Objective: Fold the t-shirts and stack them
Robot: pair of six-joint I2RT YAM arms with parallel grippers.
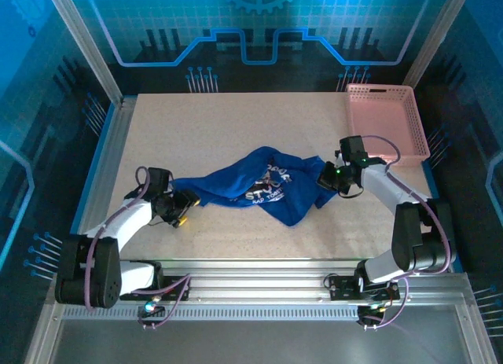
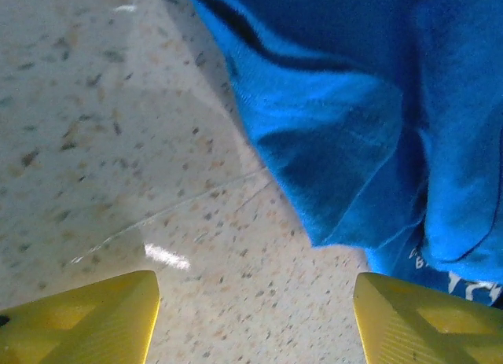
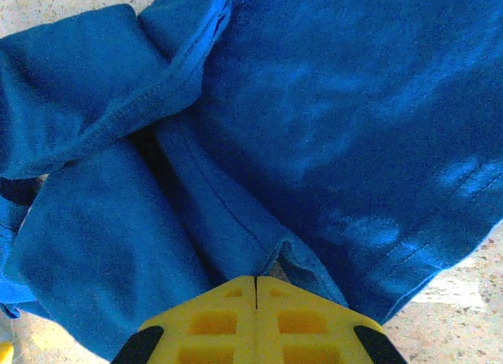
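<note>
My right fingers (image 3: 212, 321) clamp the t-shirt (image 1: 263, 183); my left fingers (image 2: 86, 321), apart beside it, should grip its edge, then spread.

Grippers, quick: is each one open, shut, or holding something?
Left gripper: open, holding nothing, beside the t-shirt.
Right gripper: shut on the t-shirt's edge.

Crumpled royal-blue t-shirt (image 1: 263, 185), mid-table, print upward

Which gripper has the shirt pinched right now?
The right gripper: its yellow fingers are shut on an edge of the blue t-shirt. The left gripper is open over bare table beside the cloth.
</note>
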